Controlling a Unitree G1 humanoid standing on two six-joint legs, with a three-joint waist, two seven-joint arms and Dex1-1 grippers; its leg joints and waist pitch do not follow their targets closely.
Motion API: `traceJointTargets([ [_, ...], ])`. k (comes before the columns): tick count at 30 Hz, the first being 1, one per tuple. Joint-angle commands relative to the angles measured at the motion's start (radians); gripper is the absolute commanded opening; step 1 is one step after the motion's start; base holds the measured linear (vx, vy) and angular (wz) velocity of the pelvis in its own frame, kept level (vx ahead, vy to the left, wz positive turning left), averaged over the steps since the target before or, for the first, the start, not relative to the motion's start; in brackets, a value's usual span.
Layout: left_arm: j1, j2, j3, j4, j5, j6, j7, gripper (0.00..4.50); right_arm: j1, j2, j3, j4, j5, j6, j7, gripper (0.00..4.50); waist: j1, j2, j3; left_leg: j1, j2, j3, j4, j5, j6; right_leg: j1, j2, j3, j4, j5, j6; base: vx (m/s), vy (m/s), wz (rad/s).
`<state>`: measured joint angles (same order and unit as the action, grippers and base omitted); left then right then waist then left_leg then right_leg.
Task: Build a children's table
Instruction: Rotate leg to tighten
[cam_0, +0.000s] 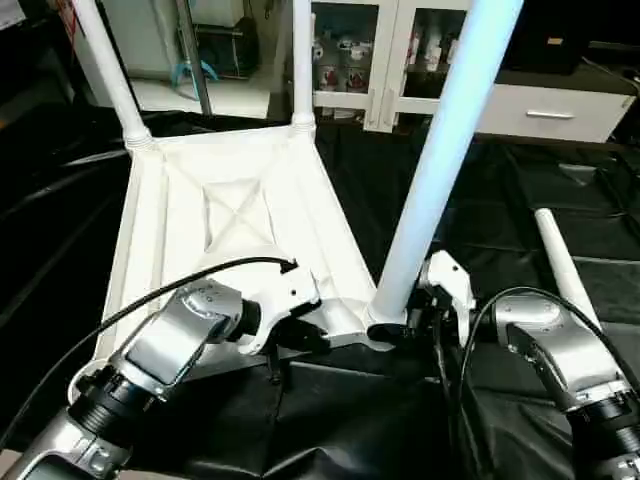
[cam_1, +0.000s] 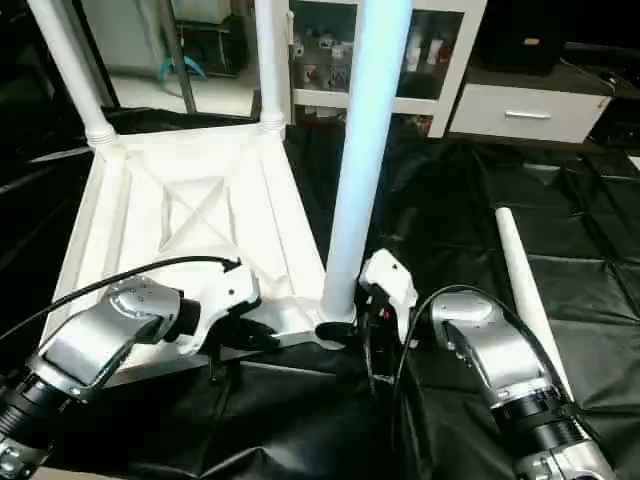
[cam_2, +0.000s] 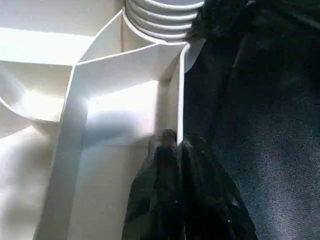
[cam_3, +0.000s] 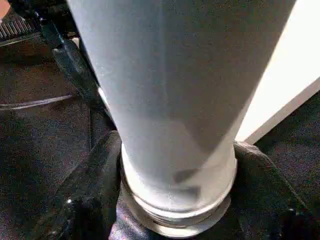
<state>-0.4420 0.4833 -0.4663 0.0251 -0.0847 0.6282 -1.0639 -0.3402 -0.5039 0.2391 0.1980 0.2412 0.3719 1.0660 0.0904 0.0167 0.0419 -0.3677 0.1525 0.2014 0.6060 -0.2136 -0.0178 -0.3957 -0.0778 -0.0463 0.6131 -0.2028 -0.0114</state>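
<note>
Tabletop (cam_0: 230, 215), lying ribbed side up on the black-covered worktop (cam_0: 520, 230), is stiff, light and slick, so the left hand (cam_2: 177, 145) pinches its near rim while the right hand (cam_3: 175, 210) clamps the near-right leg (cam_0: 440, 160) low at its socket.

- Upturned white plastic rectangular table top (cam_0: 180, 215): smooth, faintly glossy ribs.
- Long white plastic tube leg (cam_0: 440, 160) at its near corner: smooth, satin sheen.
- Black sheet (cam_0: 520, 200) beneath the top: creased, slightly shiny.
- Silver forearm (cam_0: 560, 350): brushed metal.
</note>
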Motion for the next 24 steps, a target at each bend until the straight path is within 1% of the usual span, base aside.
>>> traceJointTargets([
  [1,0.018,0.0,-0.053,-0.008,-0.007,0.02,-0.039,0.0,-0.006,0.003,0.001,0.0,0.001,-0.01,0.017,2.73,-0.003,-0.009,-0.056,0.016,0.08,-0.037,-0.069,-0.079,0.066,0.047,-0.079,0.047,-0.056,-0.045,-0.272,0.0,0.0,0.0],
  [4,0.019,-0.001,-0.05,-0.007,-0.007,0.023,-0.035,0.0,-0.006,0.006,0.0,0.003,-0.002,-0.013,0.011,2.72,-0.003,-0.01,-0.057,0.015,0.079,-0.037,-0.068,-0.067,0.071,0.047,-0.079,0.047,-0.054,-0.03,-0.272,0.0,0.0,0.0],
  [5,0.019,-0.015,-0.038,0.004,-0.007,0.023,-0.015,0.0,-0.013,0.022,-0.006,0.024,-0.014,-0.018,-0.026,2.72,-0.003,-0.012,-0.058,0.015,0.079,-0.037,-0.067,-0.063,0.074,0.047,-0.079,0.047,-0.054,-0.026,-0.273,0.0,0.0,0.0],
  [7,0.013,-0.054,-0.01,0.036,-0.008,0.022,0.035,0.0,-0.034,0.062,-0.023,0.082,-0.049,-0.032,-0.13,2.72,-0.006,-0.01,-0.055,0.013,0.079,-0.036,-0.068,-0.07,0.071,0.046,-0.079,0.047,-0.056,-0.043,-0.275,0.0,0.0,0.0],
  [8,0.008,-0.081,0.007,0.059,-0.007,0.02,0.071,0.0,-0.049,0.091,-0.038,0.123,-0.07,-0.043,-0.204,2.72,-0.01,-0.009,-0.05,0.013,0.077,-0.036,-0.071,-0.109,0.052,0.042,-0.079,0.047,-0.065,-0.102,-0.27,0.0,0.0,0.0],
  [9,0.0,-0.109,0.023,0.088,0.0,0.019,0.113,0.0,-0.059,0.119,-0.05,0.155,-0.079,-0.038,-0.262,2.72,-0.016,-0.013,-0.05,0.012,0.076,-0.039,-0.073,-0.139,0.029,0.047,-0.082,0.046,-0.07,-0.165,-0.254,0.0,0.0,0.0],
  [10,-0.004,-0.122,0.029,0.101,0.003,0.019,0.132,0.0,-0.064,0.131,-0.055,0.169,-0.082,-0.036,-0.287,2.72,-0.018,-0.013,-0.05,0.014,0.076,-0.039,-0.075,-0.15,0.021,0.046,-0.081,0.046,-0.073,-0.193,-0.246,0.0,0.0,0.0],
  [12,-0.021,-0.181,0.059,0.152,0.011,0.034,0.214,0.0,-0.084,0.191,-0.077,0.231,-0.094,-0.025,-0.401,2.72,-0.036,-0.012,-0.043,0.017,0.075,-0.043,-0.081,-0.222,-0.01,0.041,-0.081,0.045,-0.087,-0.312,-0.214,0.0,0.0,0.0],
  [13,-0.025,-0.192,0.065,0.161,0.011,0.038,0.228,0.0,-0.087,0.201,-0.08,0.24,-0.097,-0.024,-0.422,2.72,-0.038,-0.012,-0.043,0.018,0.074,-0.045,-0.081,-0.237,-0.017,0.041,-0.082,0.045,-0.09,-0.341,-0.204,0.0,0.0,0.0],
  [14,-0.04,-0.234,0.087,0.2,0.014,0.052,0.284,0.0,-0.105,0.247,-0.097,0.283,-0.107,-0.019,-0.515,2.72,-0.045,-0.012,-0.04,0.019,0.073,-0.048,-0.084,-0.27,-0.025,0.038,-0.081,0.043,-0.095,-0.391,-0.186,0.0,0.0,0.0],
  [15,-0.04,-0.234,0.087,0.2,0.014,0.052,0.284,0.0,-0.105,0.247,-0.097,0.283,-0.107,-0.019,-0.515,2.72,-0.052,-0.012,-0.037,0.026,0.072,-0.048,-0.086,-0.306,-0.035,0.031,-0.08,0.043,-0.102,-0.435,-0.171,0.0,0.0,0.0],
  [16,-0.055,-0.268,0.104,0.238,0.022,0.051,0.339,0.0,-0.121,0.282,-0.11,0.319,-0.114,-0.023,-0.587,2.72,-0.054,-0.01,-0.038,0.027,0.073,-0.052,-0.087,-0.319,-0.039,0.032,-0.082,0.042,-0.104,-0.448,-0.165,0.0,0.0,0.0],
  [17,-0.077,-0.309,0.126,0.292,0.028,0.039,0.402,0.0,-0.143,0.326,-0.132,0.365,-0.116,-0.027,-0.681,2.72,-0.06,-0.01,-0.038,0.028,0.071,-0.05,-0.087,-0.32,-0.044,0.027,-0.079,0.044,-0.105,-0.443,-0.161,0.0,0.0,0.0],
  [18,-0.094,-0.34,0.143,0.332,0.033,0.026,0.45,0.0,-0.159,0.358,-0.149,0.4,-0.117,-0.031,-0.749,2.72,-0.064,-0.011,-0.042,0.03,0.069,-0.052,-0.087,-0.325,-0.056,0.028,-0.079,0.043,-0.106,-0.441,-0.162,0.0,0.0,0.0],
  [19,-0.105,-0.361,0.156,0.36,0.037,0.012,0.487,0.0,-0.171,0.377,-0.162,0.423,-0.118,-0.034,-0.791,2.72,-0.062,-0.01,-0.043,0.028,0.07,-0.055,-0.088,-0.319,-0.056,0.031,-0.082,0.043,-0.104,-0.43,-0.162,0.0,0.0,0.0],
  [20,-0.127,-0.389,0.169,0.407,0.046,-0.017,0.538,0.0,-0.189,0.413,-0.19,0.46,-0.113,-0.042,-0.874,2.72,-0.061,-0.011,-0.043,0.024,0.072,-0.054,-0.089,-0.306,-0.05,0.032,-0.082,0.044,-0.104,-0.402,-0.161,0.0,0.0,0.0],
  [21,-0.142,-0.408,0.179,0.441,0.054,-0.038,0.571,0.0,-0.204,0.436,-0.21,0.489,-0.112,-0.052,-0.93,2.72,-0.061,-0.011,-0.044,0.029,0.07,-0.049,-0.088,-0.304,-0.048,0.026,-0.08,0.046,-0.104,-0.378,-0.165,0.0,0.0,0.0],
  [22,-0.149,-0.416,0.181,0.457,0.06,-0.052,0.587,0.0,-0.21,0.448,-0.218,0.501,-0.111,-0.056,-0.957,2.72,-0.06,-0.011,-0.045,0.029,0.069,-0.049,-0.088,-0.302,-0.045,0.027,-0.079,0.046,-0.104,-0.369,-0.167,0.0,0.0,0.0],
  [23,-0.159,-0.428,0.184,0.479,0.067,-0.071,0.61,0.0,-0.219,0.464,-0.23,0.517,-0.11,-0.063,-0.995,2.72,-0.058,-0.009,-0.046,0.026,0.069,-0.048,-0.089,-0.286,-0.04,0.028,-0.079,0.047,-0.102,-0.338,-0.169,0.0,0.0,0.0],
  [24,-0.183,-0.455,0.179,0.531,0.087,-0.114,0.65,0.0,-0.24,0.501,-0.24,0.552,-0.122,-0.087,-1.072,2.72,-0.056,-0.01,-0.048,0.027,0.071,-0.048,-0.089,-0.283,-0.04,0.03,-0.079,0.047,-0.099,-0.321,-0.171,0.0,0.0,0.0],
])
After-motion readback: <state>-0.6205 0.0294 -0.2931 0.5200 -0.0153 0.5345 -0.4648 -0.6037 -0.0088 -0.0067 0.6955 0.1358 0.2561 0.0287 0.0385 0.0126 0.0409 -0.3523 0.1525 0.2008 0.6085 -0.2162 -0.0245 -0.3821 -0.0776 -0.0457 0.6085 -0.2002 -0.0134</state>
